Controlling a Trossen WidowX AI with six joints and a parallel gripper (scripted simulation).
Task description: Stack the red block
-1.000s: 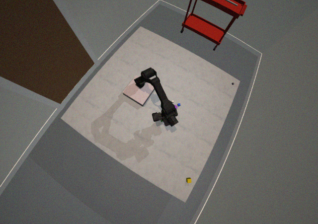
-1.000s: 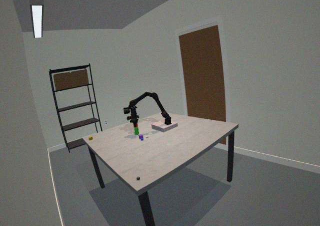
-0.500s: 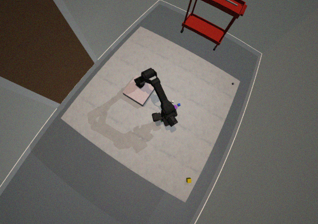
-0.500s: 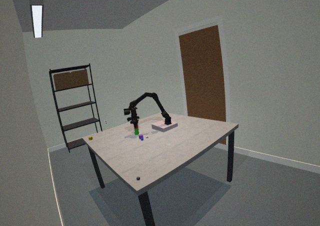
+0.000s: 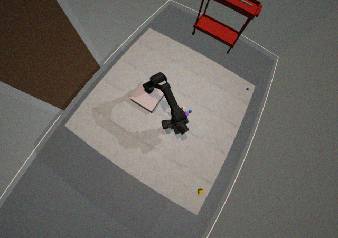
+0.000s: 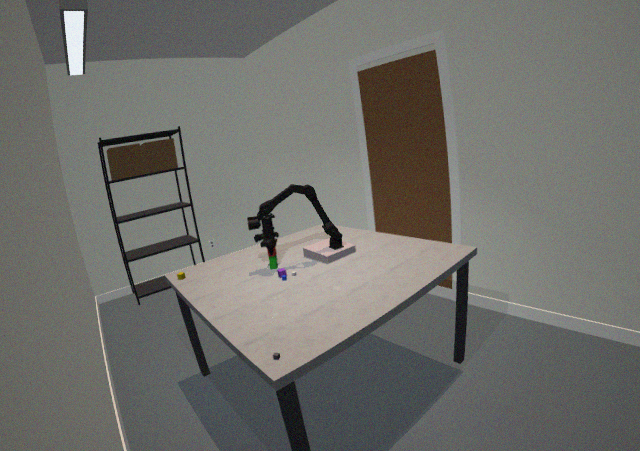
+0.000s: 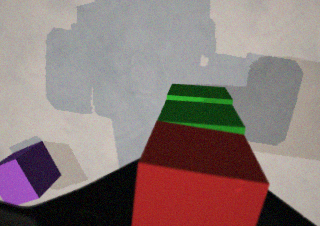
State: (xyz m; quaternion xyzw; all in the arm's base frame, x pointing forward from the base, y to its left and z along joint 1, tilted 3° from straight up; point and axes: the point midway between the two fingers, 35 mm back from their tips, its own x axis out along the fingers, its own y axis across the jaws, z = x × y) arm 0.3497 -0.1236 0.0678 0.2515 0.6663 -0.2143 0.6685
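My gripper (image 6: 271,250) points down and is shut on the red block (image 6: 274,254) (image 7: 200,198). The red block is held upright directly above the green tower (image 6: 273,263) (image 7: 200,111), with little or no gap showing in the exterior view. I cannot tell whether they touch. The tower stands upright and shows two stacked parts in the wrist view, beyond the red block's lower edge. In the top view the arm hides the red block and nearly all of the tower.
A purple block (image 5: 186,113) (image 6: 281,272) (image 7: 30,173) lies near the tower, with a blue block (image 5: 190,111) (image 6: 284,277) and a small white block (image 5: 183,107) (image 6: 294,273) beside it. A yellow block (image 5: 200,191) (image 6: 180,275) and a small dark object (image 5: 247,88) (image 6: 276,355) lie near far-apart table corners.
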